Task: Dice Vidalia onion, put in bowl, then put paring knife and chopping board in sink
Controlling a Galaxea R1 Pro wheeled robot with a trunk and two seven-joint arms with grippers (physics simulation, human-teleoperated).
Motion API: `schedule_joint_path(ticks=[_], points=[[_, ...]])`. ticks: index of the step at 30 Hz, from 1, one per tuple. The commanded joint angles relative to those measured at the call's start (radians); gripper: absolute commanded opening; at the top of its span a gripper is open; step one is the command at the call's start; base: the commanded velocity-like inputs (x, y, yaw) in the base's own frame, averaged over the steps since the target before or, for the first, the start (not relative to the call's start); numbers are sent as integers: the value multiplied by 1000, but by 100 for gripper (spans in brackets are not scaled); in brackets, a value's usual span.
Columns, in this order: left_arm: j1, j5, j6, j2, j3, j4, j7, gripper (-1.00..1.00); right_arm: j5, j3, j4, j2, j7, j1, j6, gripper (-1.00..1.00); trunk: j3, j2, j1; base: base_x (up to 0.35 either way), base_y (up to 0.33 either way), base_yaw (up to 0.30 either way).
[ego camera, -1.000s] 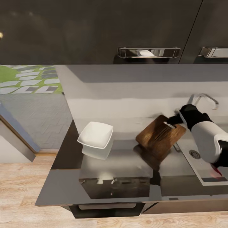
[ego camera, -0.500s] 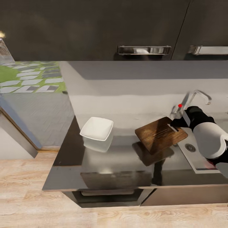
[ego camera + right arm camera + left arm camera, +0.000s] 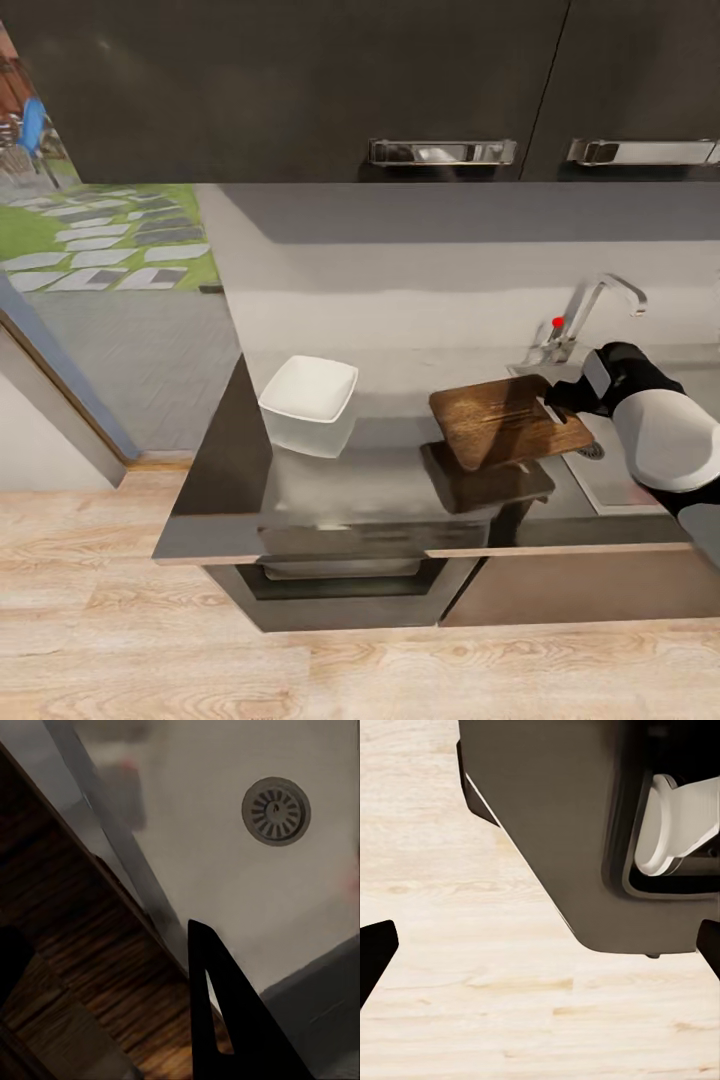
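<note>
One chopping board (image 3: pixel 505 420) edge has shifted over the sink (image 3: pixel 610 480).

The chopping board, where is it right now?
In the head view the chopping board is right of centre, lifted off the countertop by the right gripper at its right edge, between the bowl and the sink.

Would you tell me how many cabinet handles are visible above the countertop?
2: one handle on the dark cabinet above the chopping board, and another further right above the tap. More may lie beyond the frame's right edge.
</note>
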Motion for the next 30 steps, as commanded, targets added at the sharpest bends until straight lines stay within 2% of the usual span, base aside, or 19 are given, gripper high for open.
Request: schedule_joint_path(ticks=[1,5,13,20,24,30], points=[[-1,1,-6,0,0,-1,-3,100,-11,-10,1,2,-24,-1,1,-100,-2,-2,1,-5,0,0],[-1,1,-7,1,-2,-6,-3,100,-12,-23,0,15,-73,-1,0,-100,-2,-2,1,37,25,0],[-1,0,-7,2,-2,-6,-3,100,-12,-30,-7,12,-85,-1,1,-100,-2,-2,1,220,182,0],[-1,0,-7,2,-2,-5,-3,100,-11,-100,-10,7,-98,-1,1,-100,-2,-2,1,206,223,0],[-1,-1,-7,1,-2,-6,-3,100,-10,-112,-11,2,-131,-1,1,-100,-2,-2,1,48,96,0],[-1,-1,-6,1,-2,-5,-3,100,-9,-124,-10,-2,-144,-1,1,-100,-2,-2,1,5,10,0]])
